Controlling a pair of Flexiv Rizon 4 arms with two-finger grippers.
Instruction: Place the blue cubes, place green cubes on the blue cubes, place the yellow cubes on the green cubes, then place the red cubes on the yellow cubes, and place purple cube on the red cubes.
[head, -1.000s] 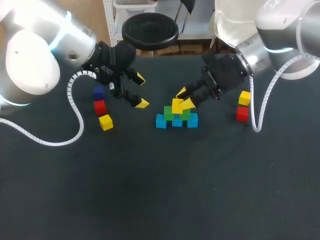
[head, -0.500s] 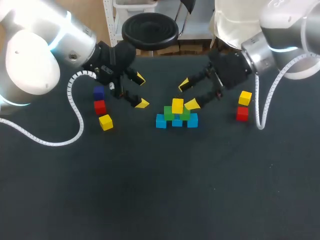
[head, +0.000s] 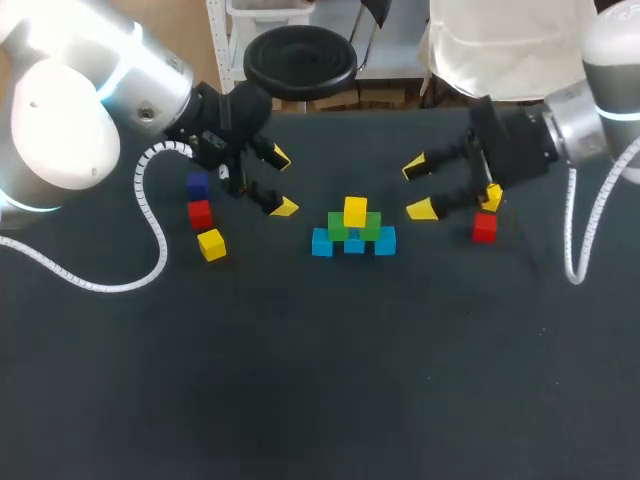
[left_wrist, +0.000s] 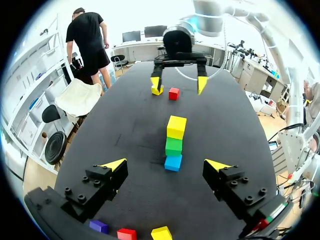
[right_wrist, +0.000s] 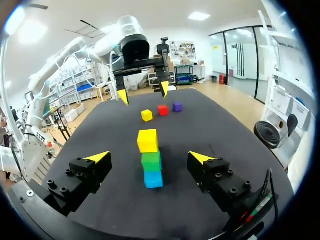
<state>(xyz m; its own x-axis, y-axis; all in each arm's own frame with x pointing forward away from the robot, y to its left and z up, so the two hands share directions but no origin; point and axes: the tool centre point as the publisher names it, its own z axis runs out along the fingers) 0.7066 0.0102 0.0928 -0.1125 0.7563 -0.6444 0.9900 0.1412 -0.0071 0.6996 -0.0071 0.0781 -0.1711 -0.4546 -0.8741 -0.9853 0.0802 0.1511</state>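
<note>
Three blue cubes (head: 354, 245) sat in a row near the middle of the dark tabletop (head: 320, 380). Two green cubes (head: 337, 226) rested on them, and the top yellow cube (head: 355, 211) rested on the green pair. The stack stood well apart from both side groups of cubes and from the tabletop's far edge.

The left claw (head: 283, 183) hung open between the stack and the left group, touching nothing. The right claw (head: 418, 187) hung open between the stack and the right group, holding nothing.

At the left, the purple cube (head: 197, 185), left red cube (head: 200, 213) and left yellow cube (head: 211, 244) lay in a line, each near the next. At the right, the right red cube (head: 484, 228) showed fully. The right yellow cube (head: 492, 198) beyond it was partly hidden by a finger of the right claw in the head view.

In both wrist views the stack appeared end-on, so only one blue and one green cube could be made out.
</note>
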